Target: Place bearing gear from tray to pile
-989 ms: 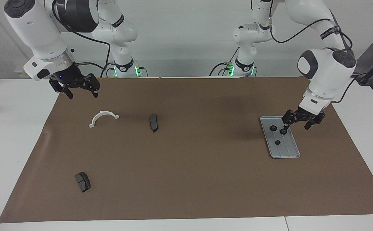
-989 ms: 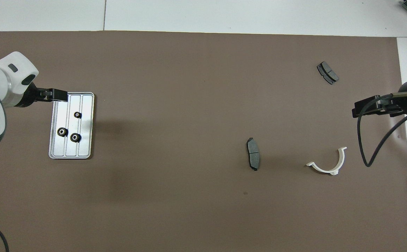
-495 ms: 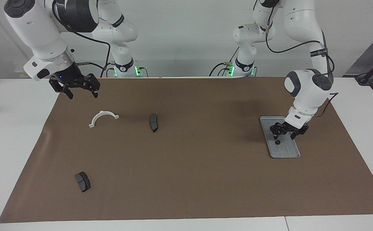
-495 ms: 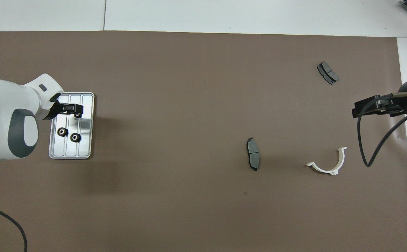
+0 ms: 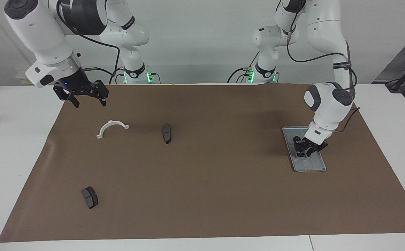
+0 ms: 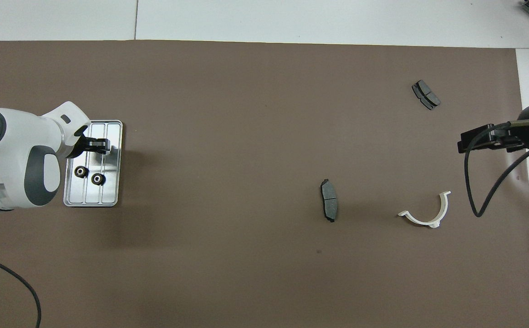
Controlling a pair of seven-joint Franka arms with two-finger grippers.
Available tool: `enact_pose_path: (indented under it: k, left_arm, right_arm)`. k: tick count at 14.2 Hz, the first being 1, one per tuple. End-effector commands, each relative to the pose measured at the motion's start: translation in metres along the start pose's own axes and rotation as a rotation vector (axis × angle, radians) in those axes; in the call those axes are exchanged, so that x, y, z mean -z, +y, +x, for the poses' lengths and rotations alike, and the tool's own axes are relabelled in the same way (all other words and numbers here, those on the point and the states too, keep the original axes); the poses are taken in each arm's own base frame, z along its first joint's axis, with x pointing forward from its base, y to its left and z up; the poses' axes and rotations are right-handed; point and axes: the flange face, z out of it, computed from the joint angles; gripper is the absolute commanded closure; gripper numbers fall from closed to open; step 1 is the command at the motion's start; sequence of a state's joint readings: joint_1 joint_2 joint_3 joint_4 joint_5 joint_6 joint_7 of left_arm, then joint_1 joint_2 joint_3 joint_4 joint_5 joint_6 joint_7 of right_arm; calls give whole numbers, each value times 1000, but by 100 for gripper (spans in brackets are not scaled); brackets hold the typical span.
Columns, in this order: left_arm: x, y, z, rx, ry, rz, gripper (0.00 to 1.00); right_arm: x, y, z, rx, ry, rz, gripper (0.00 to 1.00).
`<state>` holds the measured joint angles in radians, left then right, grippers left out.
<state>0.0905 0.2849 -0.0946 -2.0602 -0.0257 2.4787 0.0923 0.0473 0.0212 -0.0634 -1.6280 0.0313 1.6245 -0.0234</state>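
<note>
Your left gripper sits low inside the flat, ridged, silver-grey metal tray at the left arm's end of the table, wrist tipped steeply down, which I read as lining up on the small black bearing gear farthest from the robots; that gear is hidden under the fingers in both views, so you cannot tell whether the jaws have closed on it or stand open around it. Two more small black round bearing gears with pale centres lie side by side on the tray's ridged floor, nearer the robots than the gripper and clear of it. They look squat and toothed, likely to slip between ridges if nudged. No pile is evident on the brown paper mat. Your right gripper waits in the air over the mat's edge at the right arm's end, jaws spread and holding nothing. Near it lie a white plastic half-ring bracket, a dark grey brake pad, and a second dark grey brake pad farther from the robots.
</note>
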Motion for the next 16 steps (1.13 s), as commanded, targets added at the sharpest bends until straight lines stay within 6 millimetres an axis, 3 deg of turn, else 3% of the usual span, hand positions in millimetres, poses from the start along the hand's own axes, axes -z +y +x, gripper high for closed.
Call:
enact_pose_path:
  k: [1,6,8,11,13,16]
  left_arm:
    - [-7,-3,-3,5,15,-8,58]
    - [-16,-6,-13,13,23,-5,64]
    - [-16,-6,-13,18,20,-6,100]
    - [-9,-2,-6,10,22,-7,100]
    - [11,0,3,8,6,-10,100]
    - [71,17,28,38,-27,-26,100]
  right_arm:
    - [2,0,-6,17,15,25,0]
    - [2,0,-6,17,15,25,0]
    - [2,0,-6,17,15,25,0]
    - [1,0,-7,19,12,25,0]
    - [1,0,-6,12,18,25,0]
    - [2,17,-7,-6,15,26,0]
